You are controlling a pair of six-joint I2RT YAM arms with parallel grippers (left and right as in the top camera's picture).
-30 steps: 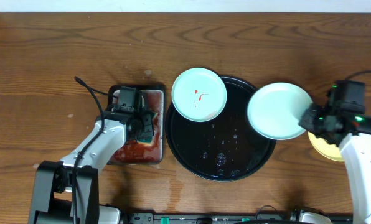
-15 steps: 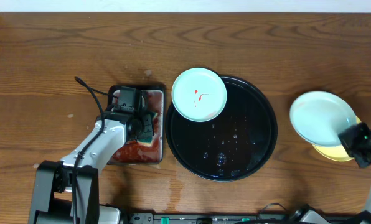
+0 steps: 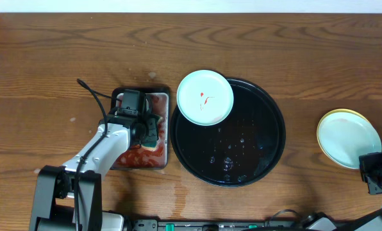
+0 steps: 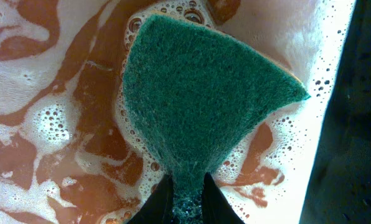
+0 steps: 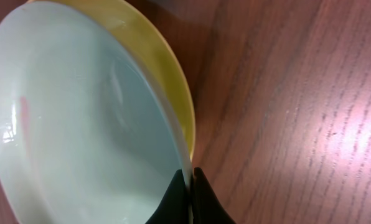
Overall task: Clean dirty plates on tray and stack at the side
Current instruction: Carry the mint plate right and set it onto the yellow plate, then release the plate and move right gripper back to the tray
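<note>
Swinging right and clear of the tray (image 3: pixel 242 151), the right jaws are now lowering the clean mint plate (image 5: pixel 79 124) onto the yellow plate (image 5: pixel 167 68) at the right side of the desk (image 3: pixel 50 51), whereas a second ago they were carrying it over the tray's right rim. They are pinching fully closed on that plate's near rim, with one finger above it and one below. Whether the plate is sitting flat in the yellow one or still tilting on it is not clear from the wrist view. To finish well, the arm should be centring the mint plate so that the yellow rim shows evenly all round, lowering until the weight is resting, and only then easing the jaws apart and backing out toward the near right; pulling away while gripping would be dragging both plates. Room is plentiful there, with bare wood lying right of the stack and near it, and the tray standing well apart to the left. The left jaws are squeezing tight on the green sponge (image 4: pixel 204 87), holding it in the foamy red water of the small metal tray (image 3: pixel 162 102) just left of the black tray. One dirty plate (image 3: pixel 205 97) is waiting with red smears on the black tray's far left rim, overhanging it slightly, so any approach there should be coming from above, not sliding in from the side.
</note>
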